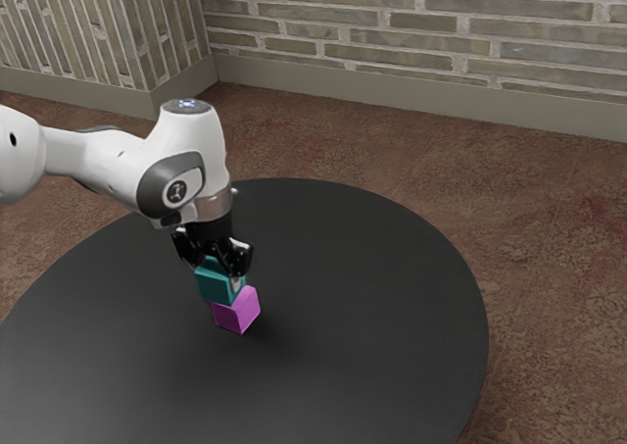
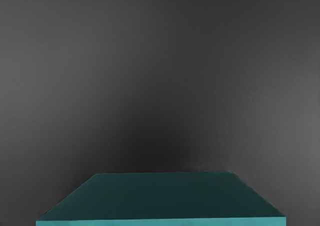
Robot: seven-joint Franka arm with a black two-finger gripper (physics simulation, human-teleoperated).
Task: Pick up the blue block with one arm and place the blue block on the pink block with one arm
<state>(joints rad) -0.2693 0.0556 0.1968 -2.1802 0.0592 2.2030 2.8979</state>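
Just two blocks are seen at the round black worktop [image 1: 392, 297]: one blue block [image 1: 211, 285] and one pink block [image 1: 237, 312]. The blue one is clamped in the pincer [image 1: 217, 266] and held right over the pink one, shifted a bit toward the exterior view's left. Whether they touch can't be made out.

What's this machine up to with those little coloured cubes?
A white robot arm is stacking one cube on another. Its black gripper is shut on the blue block and holds it right over the pink block, which sits on the round black table. The blue block is a little off toward the exterior view's left of the pink one. I cannot tell whether the two touch. The gripper has not let go yet.
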